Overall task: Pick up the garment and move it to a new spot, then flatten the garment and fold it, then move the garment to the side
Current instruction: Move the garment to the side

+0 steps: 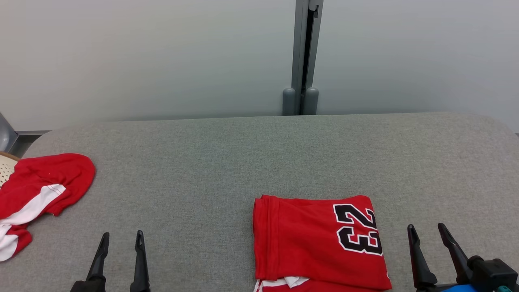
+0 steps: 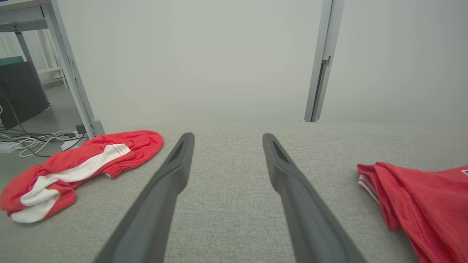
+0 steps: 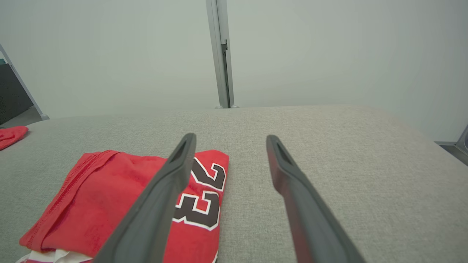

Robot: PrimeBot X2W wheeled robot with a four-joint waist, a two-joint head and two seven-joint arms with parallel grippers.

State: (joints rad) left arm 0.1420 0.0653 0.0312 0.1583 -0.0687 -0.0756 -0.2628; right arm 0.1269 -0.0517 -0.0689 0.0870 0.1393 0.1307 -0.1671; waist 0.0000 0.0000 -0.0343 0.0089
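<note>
1. The grey fabric-covered worktop (image 1: 227, 162) spans the head view and backs onto a pale wall.
2. The red jersey (image 1: 308, 243) lies near the worktop's front edge, right of centre. It is folded into a neat rectangle with its number 23 facing up. The folding looks finished, so the step in hand is probably the last one, moving the jersey to the side.
3. A crumpled red-and-white garment (image 1: 40, 182) sits at the worktop's left edge, well apart from the jersey.
4. Both arms sit low at the front edge, with their dark fingers (image 1: 417, 255) pointing toward the wall. The right jaws are just beside the jersey's right edge, and the left jaws are well apart on its left. Both pairs stand wide open and hold nothing.
5. The next move likely calls for the jaws to pinch through every layer at the jersey's edges, so the fold stays together as it travels.
</note>
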